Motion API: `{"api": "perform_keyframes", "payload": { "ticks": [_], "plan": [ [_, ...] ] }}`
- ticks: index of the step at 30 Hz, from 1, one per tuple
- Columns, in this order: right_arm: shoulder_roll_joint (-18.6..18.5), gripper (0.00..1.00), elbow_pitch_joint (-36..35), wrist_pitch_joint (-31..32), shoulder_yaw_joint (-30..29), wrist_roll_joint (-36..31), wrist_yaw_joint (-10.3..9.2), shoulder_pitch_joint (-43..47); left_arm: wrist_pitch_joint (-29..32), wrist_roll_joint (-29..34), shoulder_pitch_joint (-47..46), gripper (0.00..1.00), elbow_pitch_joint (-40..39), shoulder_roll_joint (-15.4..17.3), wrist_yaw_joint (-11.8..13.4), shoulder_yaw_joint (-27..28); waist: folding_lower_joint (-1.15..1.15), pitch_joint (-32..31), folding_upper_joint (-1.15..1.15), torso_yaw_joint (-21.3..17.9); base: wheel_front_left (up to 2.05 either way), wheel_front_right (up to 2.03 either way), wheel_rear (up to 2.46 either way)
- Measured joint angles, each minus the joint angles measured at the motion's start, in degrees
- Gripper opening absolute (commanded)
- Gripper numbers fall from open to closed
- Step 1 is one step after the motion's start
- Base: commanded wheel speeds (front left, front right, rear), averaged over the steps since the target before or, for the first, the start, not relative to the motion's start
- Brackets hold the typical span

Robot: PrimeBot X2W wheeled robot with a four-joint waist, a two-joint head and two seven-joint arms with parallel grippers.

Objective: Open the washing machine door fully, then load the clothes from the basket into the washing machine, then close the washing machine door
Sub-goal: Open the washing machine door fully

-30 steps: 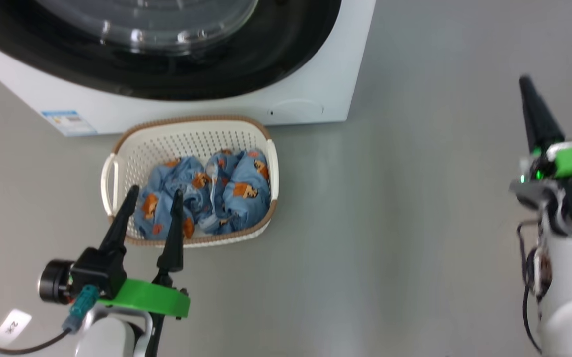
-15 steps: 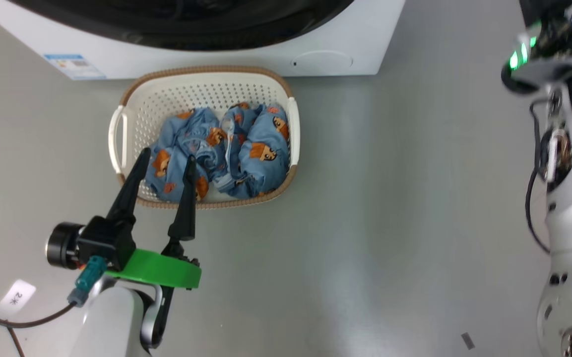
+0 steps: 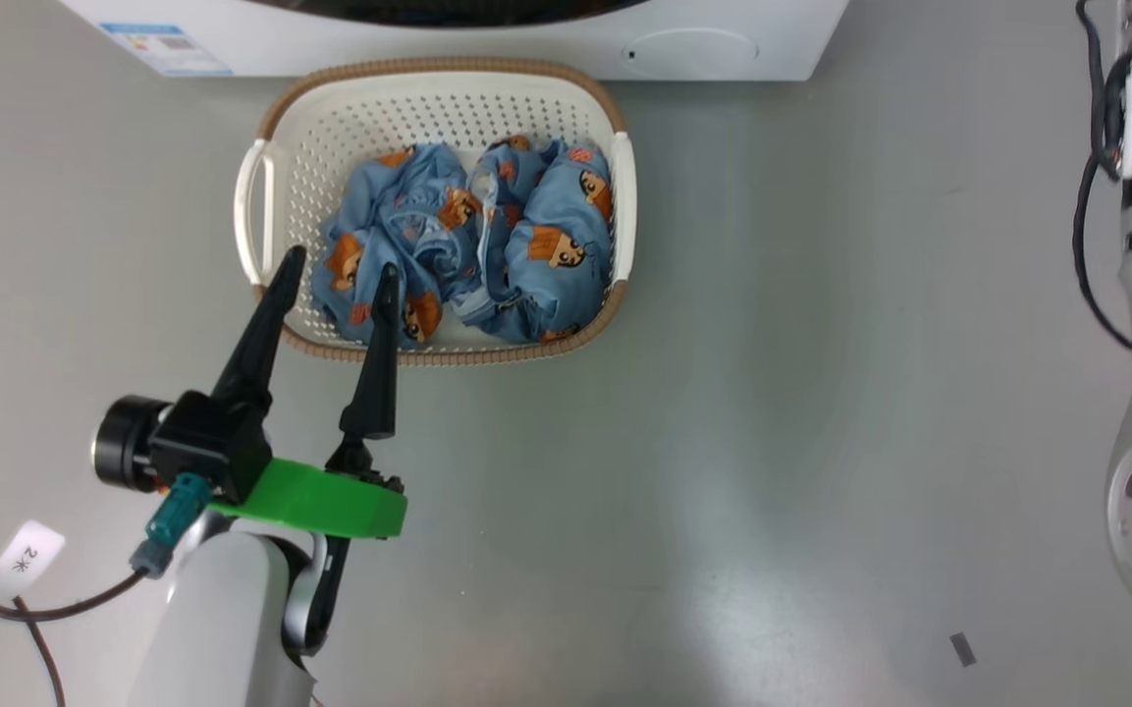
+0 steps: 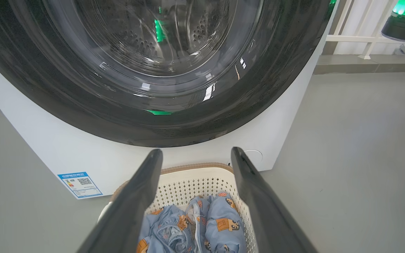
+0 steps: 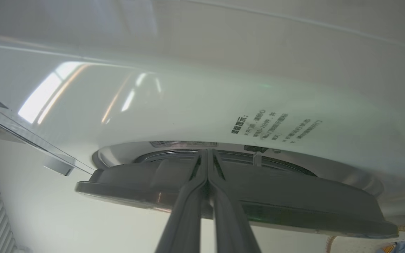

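Grey floor (image 3: pixel 772 393), basket (image 3: pixel 448 98) of clothes (image 3: pixel 536 245) just beyond left end effector (image 3: pixel 342 259)

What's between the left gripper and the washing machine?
The basket holding the clothes, in the head view: the left gripper overlaps its near side, the washing machine stands behind.

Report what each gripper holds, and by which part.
Nothing is held. Left gripper: jaws open by the basket. Right gripper: jaws shut empty by the washing machine door.
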Motion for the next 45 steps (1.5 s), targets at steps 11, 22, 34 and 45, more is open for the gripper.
{"api": "perform_keyframes", "payload": {
  "ticks": [11, 22, 34, 45],
  "plan": [
    [0.0, 0.0, 6.3, 0.9, 2.0, -3.3, 0.0, -8.0, 0.0, -1.3, -1.3, 1.0, -0.4, 0.0, 1.0, -1.2, 0.0, 2.6, 0.0, 1.8, 0.0, 0.0, 0.0],
    [-0.7, 0.0, 9.6, 3.2, 3.4, -4.4, 0.0, -10.8, 0.0, -1.9, -2.4, 1.0, -0.6, -0.1, 2.0, -1.9, 0.0, 3.7, 0.0, 2.8, 0.0, 0.0, 0.0],
    [-1.7, 0.0, 8.3, 8.8, 3.9, -4.8, 0.0, -9.9, 0.0, -3.0, -2.5, 1.0, -0.6, -0.1, 2.5, -2.1, 0.0, 3.2, 0.0, 2.8, 0.0, 0.0, 0.0],
    [-1.0, 0.0, 1.9, 14.2, 3.6, -3.3, 0.0, -1.6, 0.0, -3.4, -2.5, 1.0, 0.0, -0.1, 3.0, -2.7, 0.0, 1.3, 0.0, 2.6, 0.0, 0.0, 0.0]
  ]
}}
